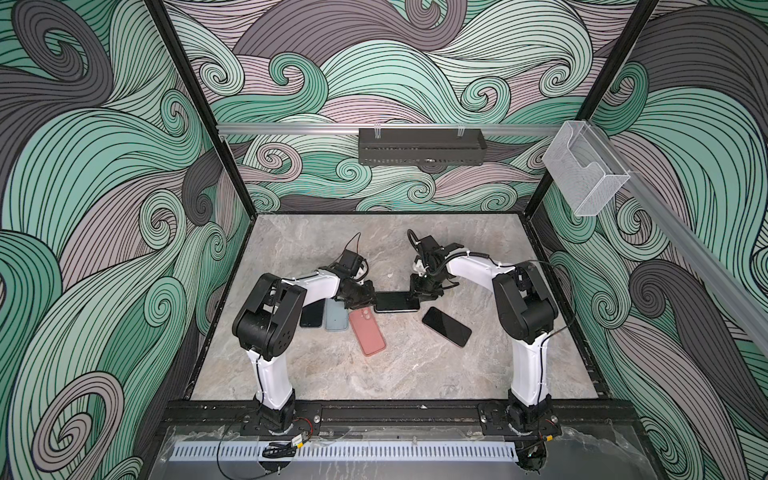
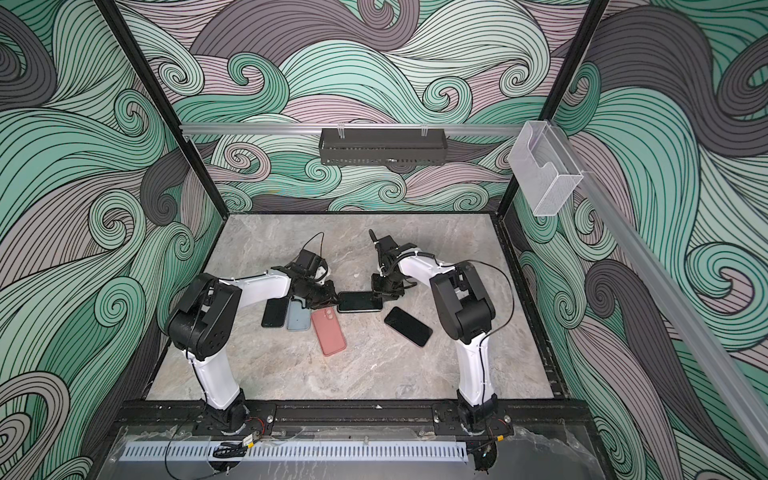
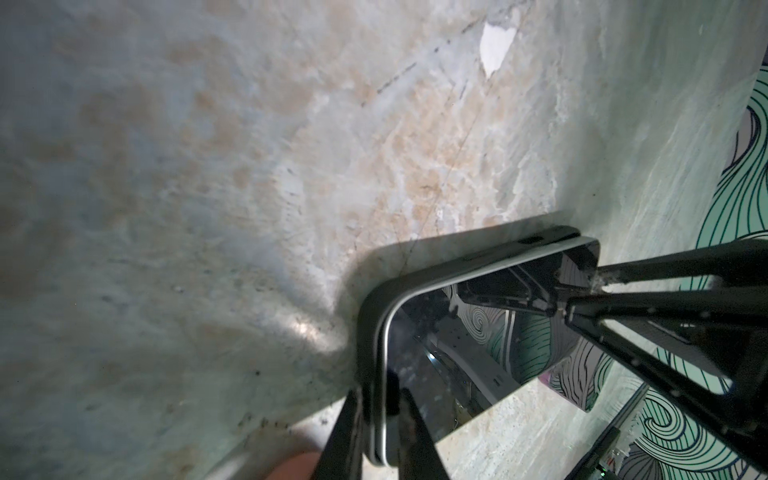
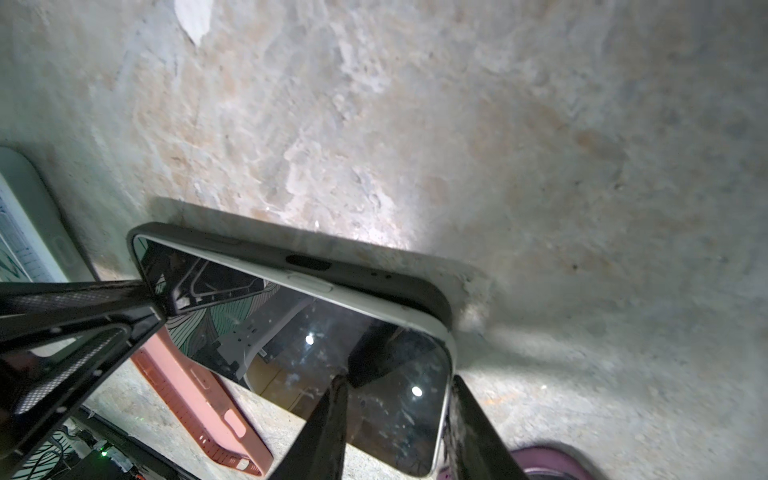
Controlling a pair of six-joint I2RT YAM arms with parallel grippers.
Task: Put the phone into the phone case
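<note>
Judging the job as well past halfway: finding the phone (image 4: 270,328) lying screen-up inside the dark phone case (image 4: 395,289), spanning the gap between the left claw (image 3: 380,390) and the right claw (image 4: 399,380). Reading the corner nearest the left claw as tucked under the case lip, going by the right wrist view. Noticing the pale metal rim riding proud of the case wall along one long side, highest at the corner beside the right claw. Counting that as the remainder: pushing this side and corner down flush, then letting go.

Pinching the cased end of the phone with the left claw, parted only narrowly, one finger (image 3: 415,440) lying on the glass and its partner (image 3: 343,440) hugging the outside of the case. Straddling the opposite short end with the right claw, spread moderately, one finger (image 4: 320,436) resting on the screen and the second (image 4: 478,440) sitting just off the end edge. Being unable to tell whether this amounts to a real clamp or only a downward press. Ignoring the pink case (image 1: 367,332) lying just beside the left claw and the spare dark phone (image 1: 446,326) lying near the right claw, both outside the work.
</note>
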